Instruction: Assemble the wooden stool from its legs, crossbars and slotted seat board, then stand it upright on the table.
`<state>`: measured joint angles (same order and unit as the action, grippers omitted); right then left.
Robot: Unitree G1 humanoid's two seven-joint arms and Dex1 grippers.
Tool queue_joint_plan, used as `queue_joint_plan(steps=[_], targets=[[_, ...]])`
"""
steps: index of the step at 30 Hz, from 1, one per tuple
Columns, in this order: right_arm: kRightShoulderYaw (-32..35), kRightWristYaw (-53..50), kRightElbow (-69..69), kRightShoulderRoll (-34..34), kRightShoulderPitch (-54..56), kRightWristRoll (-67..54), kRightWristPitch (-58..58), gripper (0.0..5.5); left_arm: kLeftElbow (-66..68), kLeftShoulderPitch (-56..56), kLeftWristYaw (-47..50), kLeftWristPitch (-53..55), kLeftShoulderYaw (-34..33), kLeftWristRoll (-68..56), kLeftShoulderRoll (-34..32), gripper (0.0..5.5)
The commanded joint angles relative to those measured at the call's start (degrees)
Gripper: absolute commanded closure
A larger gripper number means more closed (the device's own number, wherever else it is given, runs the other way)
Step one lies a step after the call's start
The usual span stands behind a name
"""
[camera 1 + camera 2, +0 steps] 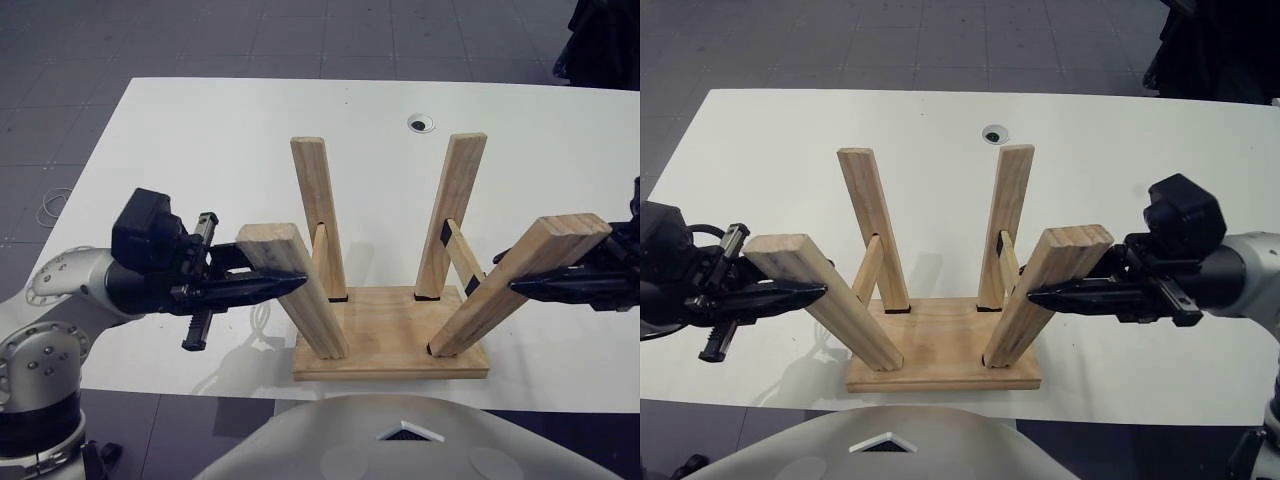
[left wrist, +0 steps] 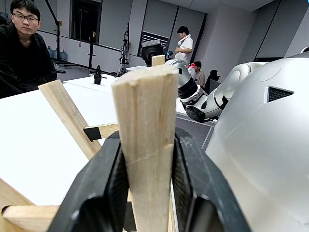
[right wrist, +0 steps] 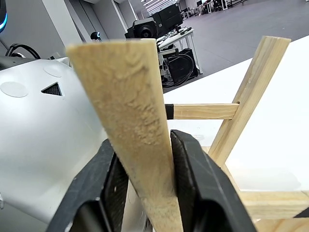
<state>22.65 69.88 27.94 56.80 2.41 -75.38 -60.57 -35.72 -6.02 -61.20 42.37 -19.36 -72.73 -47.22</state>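
Seat board (image 1: pixel 390 342) holds legs (image 1: pixel 320 215); left fingers (image 1: pixel 250 290) and right fingers (image 1: pixel 1075 296) clamp two.

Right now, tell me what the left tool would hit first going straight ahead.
The left tool is shut on the near-left pale wooden stool leg, so it meets that first. Beyond, the way looks free up to the near-right wooden leg in the right tool; depth unclear.

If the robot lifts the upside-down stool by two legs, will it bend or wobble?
Probably stiff: the legs are thick wood. Likely steady now, since the seat board lies flat on the table. Legs might pull from their slots.
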Motion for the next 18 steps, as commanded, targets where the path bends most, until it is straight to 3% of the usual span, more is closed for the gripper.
queue_joint_plan(steps=[1, 8, 18], targets=[[-5.2, -2.8, -4.8, 1.2, 5.3, 4.6, -0.1, 4.29, 5.1, 5.2, -0.4, 0.9, 3.1, 4.6, -2.6, 4.44], [-13.3, -0.4, -9.6, 1.7, 11.4, 10.5, 1.5, 4.34, 13.5, 13.5, -4.5, 3.4, 10.3, 7.0, -2.4, 4.44], [-11.5, 2.4, -7.1, 4.6, 8.7, 3.7, -3.2, 4.36, 10.5, 12.0, -4.1, 7.8, 7.4, 0.5, -3.4, 4.44]])
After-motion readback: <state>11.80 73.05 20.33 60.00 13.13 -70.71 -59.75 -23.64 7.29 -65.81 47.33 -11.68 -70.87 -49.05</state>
